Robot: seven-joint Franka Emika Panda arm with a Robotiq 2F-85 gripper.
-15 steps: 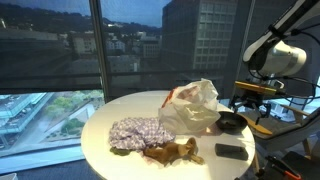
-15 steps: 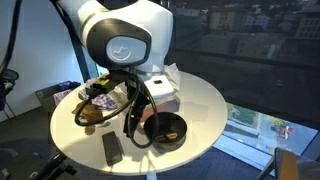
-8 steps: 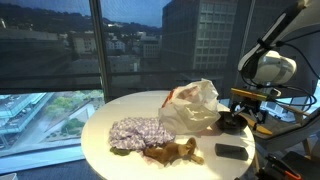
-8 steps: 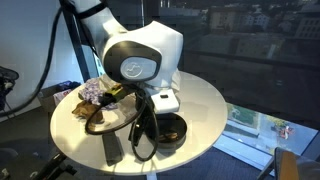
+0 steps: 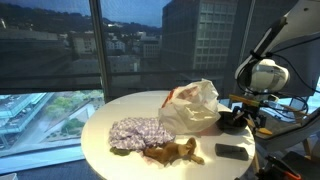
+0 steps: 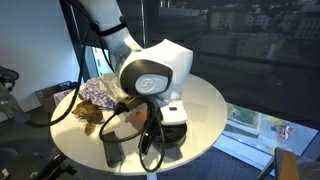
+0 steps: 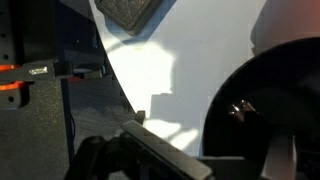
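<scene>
A black bowl stands near the edge of the round white table. My gripper hangs low right over it, its jaws open, with nothing held. In an exterior view the wrist and gripper cover most of the bowl. In the wrist view the bowl fills the right side, with a small shiny bit inside it. One finger shows outside the bowl's rim, over the white tabletop. My gripper straddles that rim.
A flat black device lies near the bowl, also in the wrist view. A white plastic bag, a patterned cloth and a brown object lie on the table. The table edge is close. Windows stand behind.
The arm has come down and in over the black bowl; the gripper now sits much lower, close to the bowl. Nothing on the table has moved.
</scene>
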